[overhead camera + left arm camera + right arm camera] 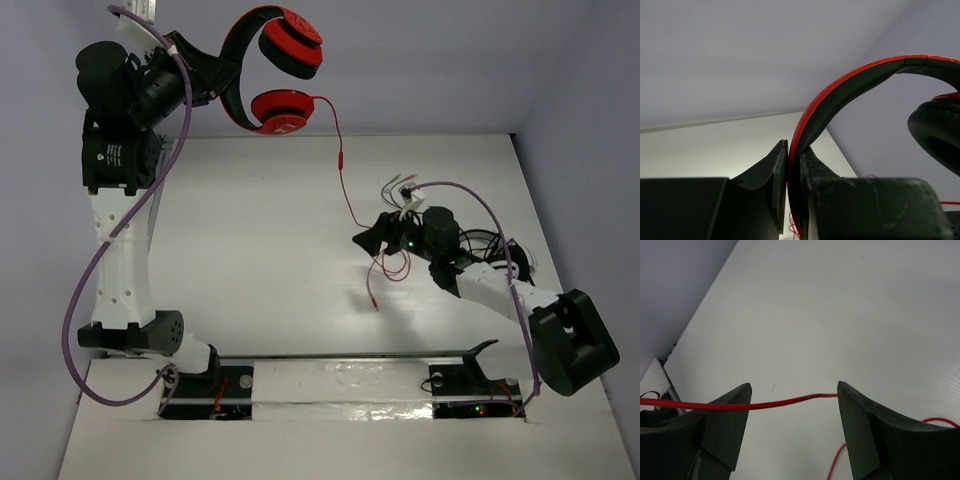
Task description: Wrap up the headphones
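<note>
1. I am clamping my left jaws shut on the black-lined headband of the headphones (292,47), in the upper left of the top view, well above the table (260,250)
2. In the left wrist view my two fingers (774,175) are pressing on either side of the headband (840,95), which is arching up and over toward the right of the frame. A black ear pad (935,130) is showing at the right edge
3. The headphones are hanging in the air at the upper middle of the top view, one red cup above the other, neither touching the table
4. The thin red cable (340,165) is dropping from the lower cup, down and to the right, toward my right jaws at the right centre of the frame
5. I am holding my right jaws wide open low over the table, gripping nothing. In the right wrist view the red cable (780,402) is running across the gap between them, from the left edge of the frame, past the left finger (727,425), to the inner edge of the right finger (865,430)
6. Beyond my right jaws the cable is looping in the air, its free end (375,303) hanging just below them in the top view
7. A thin dark cable with green and red plugs (400,184) is sticking out from my right wrist in the top view
</note>
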